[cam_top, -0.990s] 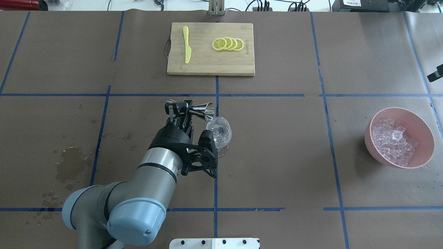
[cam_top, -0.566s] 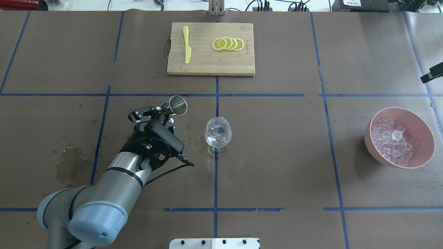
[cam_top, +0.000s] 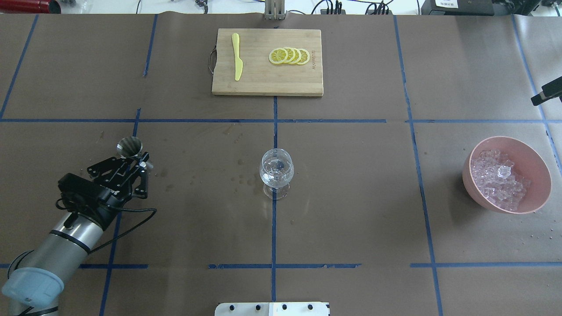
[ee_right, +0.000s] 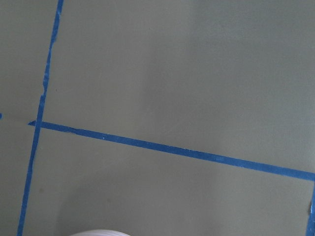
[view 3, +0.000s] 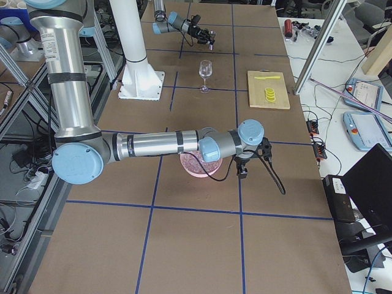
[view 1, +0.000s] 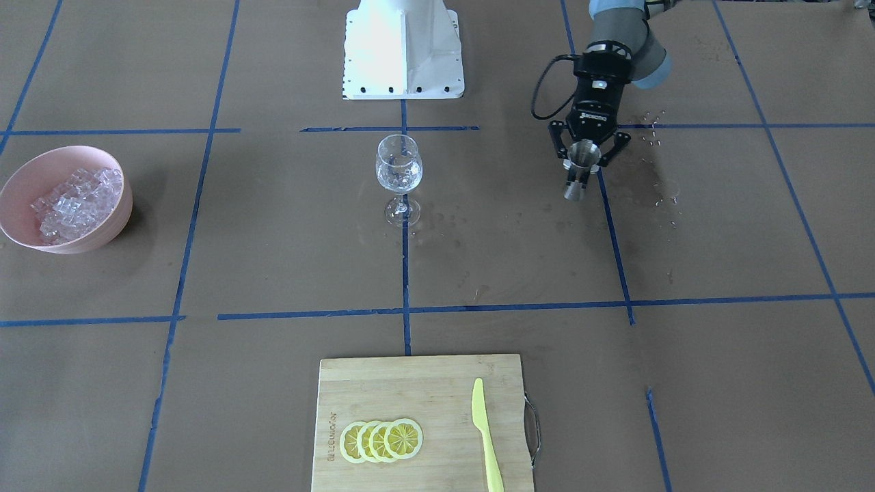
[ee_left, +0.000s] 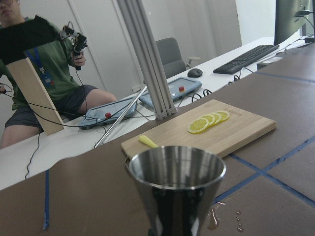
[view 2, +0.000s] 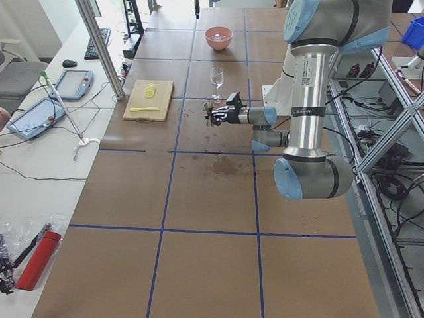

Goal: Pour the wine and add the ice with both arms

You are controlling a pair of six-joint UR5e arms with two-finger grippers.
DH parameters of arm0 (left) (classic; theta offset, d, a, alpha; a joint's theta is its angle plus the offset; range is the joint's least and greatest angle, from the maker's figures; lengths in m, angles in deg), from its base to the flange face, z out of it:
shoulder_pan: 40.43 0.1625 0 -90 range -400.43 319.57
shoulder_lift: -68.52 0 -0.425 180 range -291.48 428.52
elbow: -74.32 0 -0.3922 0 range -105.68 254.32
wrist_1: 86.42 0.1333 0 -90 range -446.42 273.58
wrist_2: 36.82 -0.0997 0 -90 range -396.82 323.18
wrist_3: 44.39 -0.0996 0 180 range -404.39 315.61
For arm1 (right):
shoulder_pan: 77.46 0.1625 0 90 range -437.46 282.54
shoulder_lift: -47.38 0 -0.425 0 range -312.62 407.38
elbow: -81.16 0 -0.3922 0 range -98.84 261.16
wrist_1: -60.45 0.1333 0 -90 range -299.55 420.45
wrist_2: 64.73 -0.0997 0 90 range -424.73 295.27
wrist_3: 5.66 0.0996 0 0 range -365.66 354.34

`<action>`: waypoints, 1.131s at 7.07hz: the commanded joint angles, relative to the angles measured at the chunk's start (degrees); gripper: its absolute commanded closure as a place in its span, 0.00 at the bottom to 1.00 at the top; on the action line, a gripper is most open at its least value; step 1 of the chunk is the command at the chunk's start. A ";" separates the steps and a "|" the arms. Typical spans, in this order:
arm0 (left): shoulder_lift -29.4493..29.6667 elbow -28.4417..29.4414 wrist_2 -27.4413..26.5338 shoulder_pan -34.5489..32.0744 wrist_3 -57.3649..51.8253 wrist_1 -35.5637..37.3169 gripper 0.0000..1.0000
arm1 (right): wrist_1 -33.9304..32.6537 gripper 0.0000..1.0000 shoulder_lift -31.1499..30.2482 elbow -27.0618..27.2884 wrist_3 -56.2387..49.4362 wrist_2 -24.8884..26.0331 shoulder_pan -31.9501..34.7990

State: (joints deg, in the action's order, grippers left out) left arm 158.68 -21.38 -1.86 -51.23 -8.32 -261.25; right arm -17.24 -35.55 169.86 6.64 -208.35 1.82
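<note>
A clear stemmed wine glass [cam_top: 276, 169] stands at the table's centre, with something clear in its bowl. My left gripper [cam_top: 137, 161] is well to its left, shut on a steel jigger [cam_top: 129, 147] that is held upright; the left wrist view shows the jigger's open mouth [ee_left: 174, 167] close up. The ice [cam_top: 498, 177] fills a pink bowl [cam_top: 538, 193] at the far right. Only a black piece [cam_top: 546, 94] of my right arm shows at the overhead view's right edge. The right gripper [view 3: 244, 168] hangs just past the bowl in the exterior right view, and it is open.
At the far side lies a bamboo cutting board [cam_top: 263, 83] with lemon slices [cam_top: 290, 56] and a yellow knife [cam_top: 237, 57]. Wet stains [cam_top: 88, 206] and droplets mark the paper near the left arm. The white pedestal [view 1: 403, 48] stands on the near side of the glass.
My left arm has swung left, away from the glass. The jigger, tipped over the glass rim a second ago, is now upright. The black piece at the right edge has crept inward.
</note>
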 commanded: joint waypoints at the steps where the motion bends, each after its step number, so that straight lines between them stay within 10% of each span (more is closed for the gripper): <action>1: -3.21 11.38 -2.17 0.16 8.70 -14.30 1.00 | 0.17 0.00 -0.05 0.42 1.24 0.01 0.00; 8: -6.57 11.50 -0.33 1.04 11.75 -10.38 1.00 | 0.17 0.00 -0.75 0.24 1.24 -0.08 0.08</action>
State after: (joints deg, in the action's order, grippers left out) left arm 152.11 -9.62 -2.89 -50.25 3.48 -273.37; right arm -17.07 -36.02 170.21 7.88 -208.43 1.90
